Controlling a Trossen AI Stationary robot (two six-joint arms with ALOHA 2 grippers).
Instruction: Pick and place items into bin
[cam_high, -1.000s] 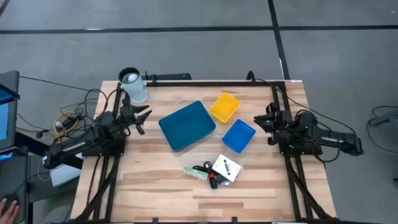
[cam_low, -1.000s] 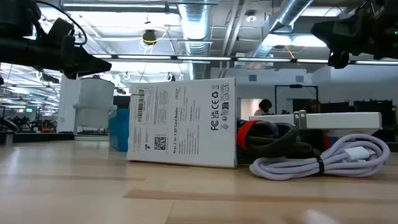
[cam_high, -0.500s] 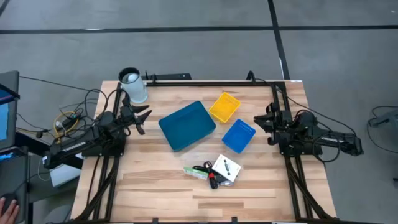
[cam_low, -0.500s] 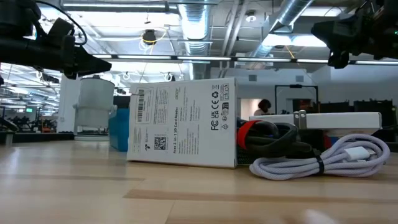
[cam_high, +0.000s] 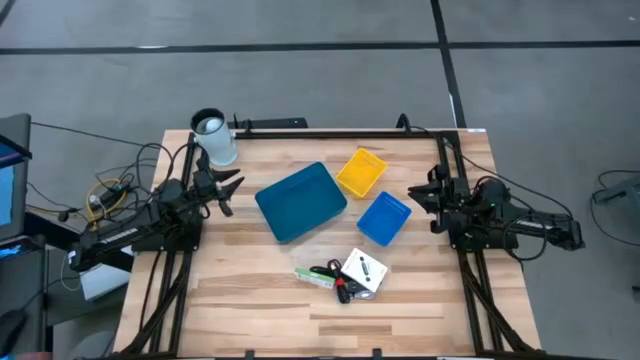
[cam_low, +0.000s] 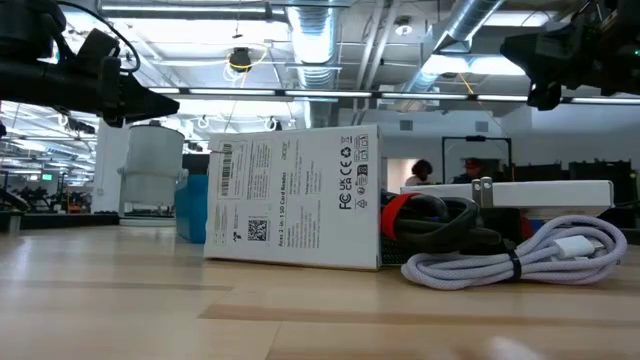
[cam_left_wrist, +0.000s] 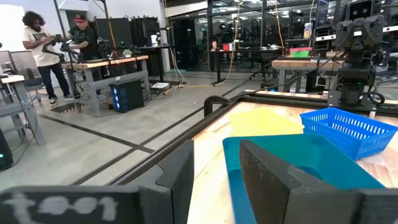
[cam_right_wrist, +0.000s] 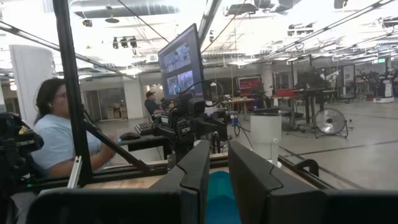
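wooden table (cam_high: 240, 290) (three bins (cam_high: 300, 201)), two tools idle.

white box (cam_low: 293, 200), "FC", "CE", barcode, QR code

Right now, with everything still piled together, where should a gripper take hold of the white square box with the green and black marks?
Take the white square box from above, by two opposite edges. It lies roughly flat on top of other items in the pile, rotated diagonally, so turn the fingers to match. Its outer edges, away from the black and red pieces, look freest. The right gripper is nearer.
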